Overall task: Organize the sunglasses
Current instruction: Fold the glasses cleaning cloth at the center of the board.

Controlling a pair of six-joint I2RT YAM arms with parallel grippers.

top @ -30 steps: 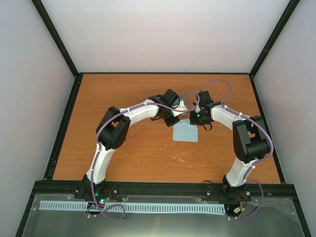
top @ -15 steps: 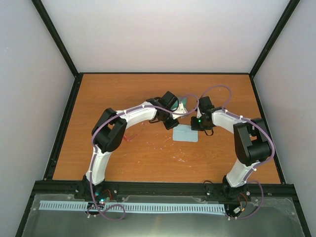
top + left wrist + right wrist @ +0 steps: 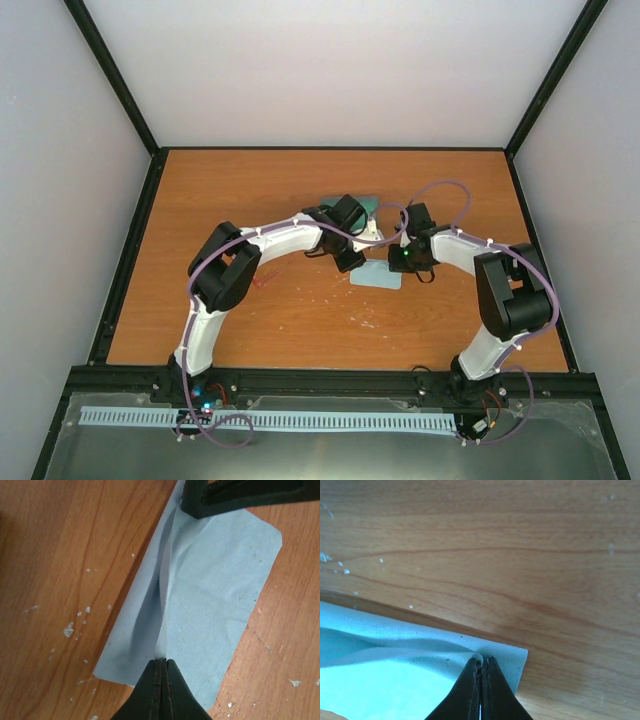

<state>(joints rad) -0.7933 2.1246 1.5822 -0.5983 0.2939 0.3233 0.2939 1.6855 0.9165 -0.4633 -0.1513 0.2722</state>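
Observation:
The pale blue cloth lies on the table with a raised fold down its middle. My left gripper is shut on the fold's near end, as the left wrist view shows, with the cloth stretching away from it. My right gripper is shut on a cloth corner, and the cloth is lifted slightly there. Its fingers show at the top of the left wrist view. The sunglasses show only as thin red lines beside the left arm's elbow.
The grey-blue case lies just behind the left wrist, partly hidden by it. The wooden table has small white specks near the cloth. Black frame rails run along the table's edges.
Both grippers have shifted a little toward the near side, staying at the cloth's far edge. More of the case now shows behind the left wrist.

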